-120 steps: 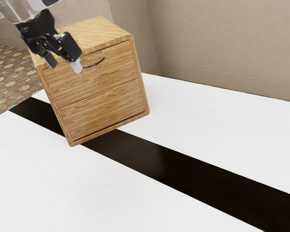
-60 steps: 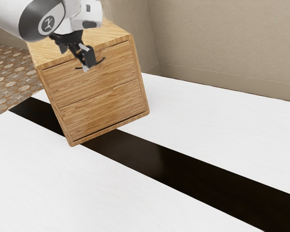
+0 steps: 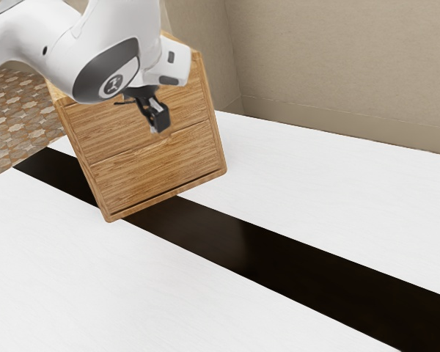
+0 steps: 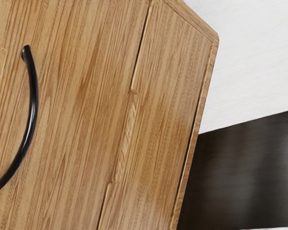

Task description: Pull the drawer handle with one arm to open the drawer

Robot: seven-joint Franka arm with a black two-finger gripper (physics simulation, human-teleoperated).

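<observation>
Pincer (image 3: 158, 117) before drawer front (image 3: 110, 130), handle (image 4: 28, 125) just beside

No readable text, label, brand or number.

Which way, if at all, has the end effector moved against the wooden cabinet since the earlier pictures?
Yes: the end effector went toward the exterior view's right and downward across the wooden cabinet front.

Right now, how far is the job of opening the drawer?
Done: the gripper hangs before the upper drawer. In hand: lining up on the black handle, which lies beside it, not gripped. Left: grasp and pull; the drawer sits flush in the cabinet, shut.
</observation>
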